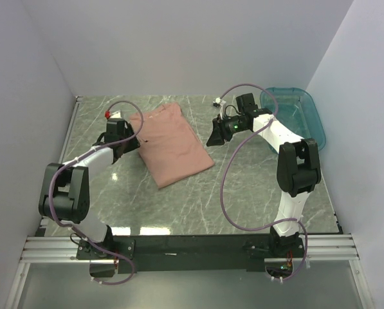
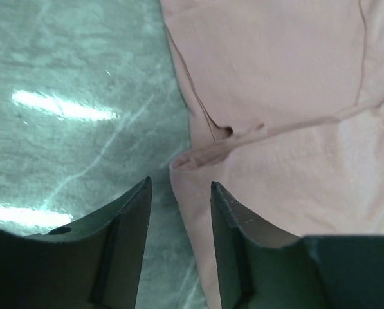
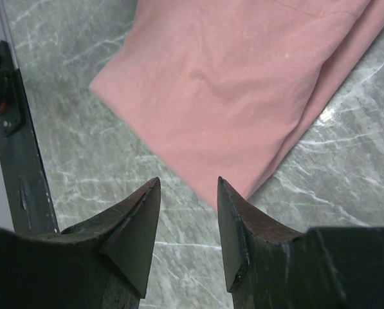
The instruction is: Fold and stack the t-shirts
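Observation:
One salmon-pink t-shirt [image 1: 172,143] lies folded into a rough rectangle on the marble table, left of centre. Its print is hidden. My left gripper [image 1: 131,143] is open and empty at the shirt's left edge; in the left wrist view [image 2: 179,187] its jaws straddle that edge, one over the table, one over the cloth [image 2: 288,84]. My right gripper [image 1: 215,138] is open and empty just right of the shirt; in the right wrist view [image 3: 188,183] its jaws hang above bare table, close to the shirt's [image 3: 237,90] near corner.
A teal plastic bin [image 1: 294,114] stands at the back right of the marble table [image 1: 256,199]. White walls close in the left, back and right sides. A black rail [image 3: 21,167] runs along the table edge in the right wrist view.

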`<control>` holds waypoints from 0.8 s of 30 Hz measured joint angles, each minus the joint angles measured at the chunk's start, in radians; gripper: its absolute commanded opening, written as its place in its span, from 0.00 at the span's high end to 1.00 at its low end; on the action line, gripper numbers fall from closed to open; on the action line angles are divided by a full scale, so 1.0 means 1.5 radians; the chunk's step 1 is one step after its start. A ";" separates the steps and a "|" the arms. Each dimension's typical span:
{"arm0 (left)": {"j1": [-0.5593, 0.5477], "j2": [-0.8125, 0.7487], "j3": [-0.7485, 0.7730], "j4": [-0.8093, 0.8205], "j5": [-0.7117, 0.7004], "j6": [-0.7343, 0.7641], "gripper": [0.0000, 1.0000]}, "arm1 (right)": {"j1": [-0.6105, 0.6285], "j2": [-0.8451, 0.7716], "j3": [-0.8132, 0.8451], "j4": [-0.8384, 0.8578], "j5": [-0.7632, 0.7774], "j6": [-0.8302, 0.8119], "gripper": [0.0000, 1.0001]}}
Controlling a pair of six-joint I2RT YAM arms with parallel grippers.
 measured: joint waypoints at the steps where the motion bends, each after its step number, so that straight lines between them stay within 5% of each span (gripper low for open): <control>1: 0.003 -0.004 -0.005 -0.001 0.012 -0.003 0.51 | 0.000 0.000 0.000 -0.005 0.003 -0.006 0.52; 15: 0.013 -0.029 -0.045 -0.001 0.108 -0.043 0.50 | 0.010 0.037 0.025 -0.027 0.102 0.001 0.52; 24: 0.022 -0.006 -0.056 0.014 0.119 -0.073 0.49 | 0.076 0.285 0.385 -0.061 0.187 0.145 0.50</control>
